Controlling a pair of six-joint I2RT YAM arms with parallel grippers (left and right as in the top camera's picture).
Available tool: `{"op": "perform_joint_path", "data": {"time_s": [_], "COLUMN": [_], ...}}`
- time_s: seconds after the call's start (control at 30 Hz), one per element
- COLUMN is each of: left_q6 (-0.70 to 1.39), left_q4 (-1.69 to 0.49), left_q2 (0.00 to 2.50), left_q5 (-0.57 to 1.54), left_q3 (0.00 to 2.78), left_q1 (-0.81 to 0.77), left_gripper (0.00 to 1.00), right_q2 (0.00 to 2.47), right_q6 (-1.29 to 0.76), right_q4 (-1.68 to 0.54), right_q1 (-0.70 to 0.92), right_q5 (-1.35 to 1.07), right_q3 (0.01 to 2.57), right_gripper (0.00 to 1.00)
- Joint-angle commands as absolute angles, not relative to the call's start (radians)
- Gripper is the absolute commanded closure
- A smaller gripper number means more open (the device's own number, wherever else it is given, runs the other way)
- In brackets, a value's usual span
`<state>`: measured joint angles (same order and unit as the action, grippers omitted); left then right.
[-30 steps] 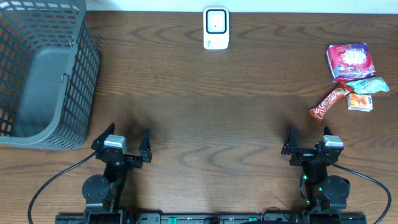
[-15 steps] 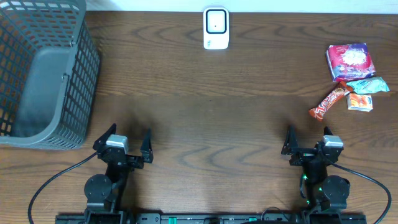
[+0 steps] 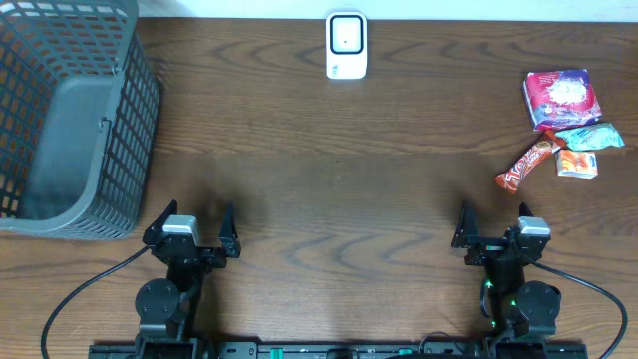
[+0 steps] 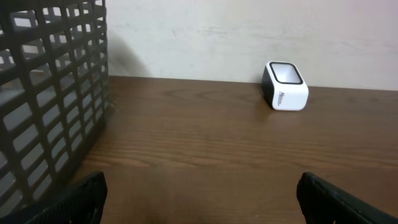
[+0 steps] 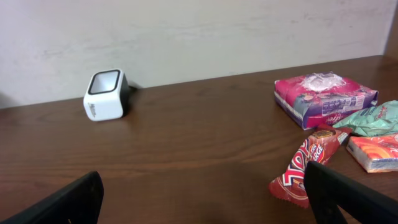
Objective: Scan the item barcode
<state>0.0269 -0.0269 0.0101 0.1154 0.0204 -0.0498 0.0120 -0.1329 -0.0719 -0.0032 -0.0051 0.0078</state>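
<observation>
The white barcode scanner [image 3: 346, 46] stands at the table's far edge, also seen in the left wrist view as the scanner [image 4: 286, 86] and in the right wrist view as the scanner [image 5: 106, 94]. At the far right lie several items: a pink packet [image 3: 561, 97], a red candy bar [image 3: 525, 166], a teal packet [image 3: 590, 137] and an orange packet [image 3: 577, 164]. My left gripper [image 3: 191, 227] and right gripper [image 3: 495, 231] sit near the front edge, both open and empty. The candy bar [image 5: 308, 165] lies just ahead of the right gripper [image 5: 205, 196], to its right.
A grey mesh basket [image 3: 70, 120] fills the far left corner, its wall [image 4: 43, 112] close to the left of my left gripper [image 4: 199, 193]. Bare wood lies between the grippers and the scanner. A pale wall rises behind the table.
My left gripper has shifted slightly to the left and squared up. The right gripper and the items have not moved.
</observation>
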Motion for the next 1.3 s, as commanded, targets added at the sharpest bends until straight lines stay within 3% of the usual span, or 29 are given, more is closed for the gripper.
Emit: {"op": "perform_joint_path", "data": {"time_s": [0.0,1.27], "left_q6": [0.042,0.012], "left_q4": [-0.067,-0.063], "left_q2": [0.001,0.004], "left_q5": [0.103,0.119], "left_q3": [0.004,0.004], "left_q1": [-0.054,-0.054], "left_gripper": [0.02,0.02], "right_q2": [0.007,0.007], "right_q6": [-0.144,-0.144], "right_q4": [-0.075,-0.075], "right_q1": [0.002,0.002], "right_q5": [-0.006,-0.006], "right_q3": [0.006,0.005], "right_gripper": [0.01,0.01]}}
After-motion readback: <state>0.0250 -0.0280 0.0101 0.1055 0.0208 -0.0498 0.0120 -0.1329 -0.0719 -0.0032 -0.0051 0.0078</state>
